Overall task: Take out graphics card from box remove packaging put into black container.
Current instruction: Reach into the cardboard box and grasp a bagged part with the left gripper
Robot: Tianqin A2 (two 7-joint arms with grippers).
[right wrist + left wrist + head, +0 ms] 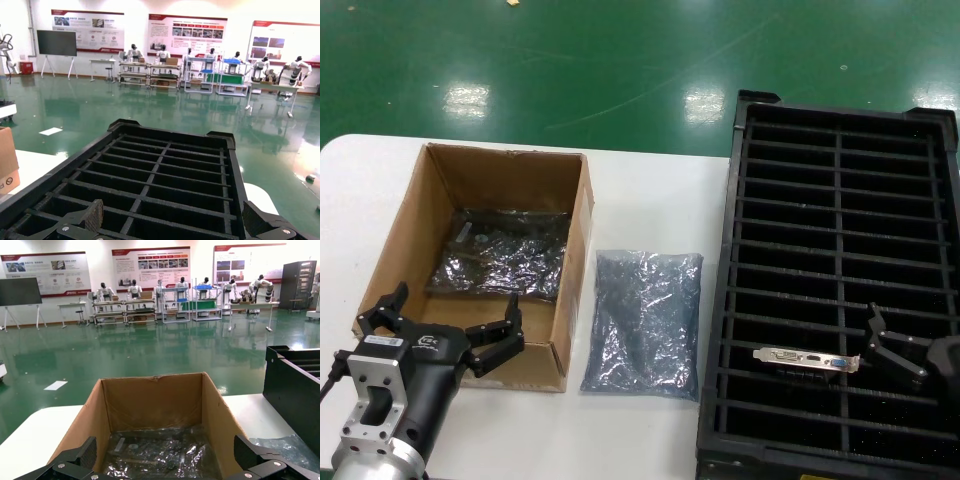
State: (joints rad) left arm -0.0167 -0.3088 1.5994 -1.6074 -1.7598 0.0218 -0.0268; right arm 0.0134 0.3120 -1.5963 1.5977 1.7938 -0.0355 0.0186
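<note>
Graphics card (807, 358) seated in black container (840, 140); right gripper (890, 350) released beside it, left gripper (448, 318) spread at box (575, 250).

The head camera looks steeply down from above onto the table (640, 200), taking in the box (485, 262) and the container (835, 280) beside it in one view. The left wrist camera sits low at the box's (155, 425) near end, close, facing level across it to the hall beyond. The right wrist camera sits low over the container's (160, 185) near end, facing the same way. Both wrist views catch the container (292, 390); the box's corner (7, 160) shows in the right one.
</note>
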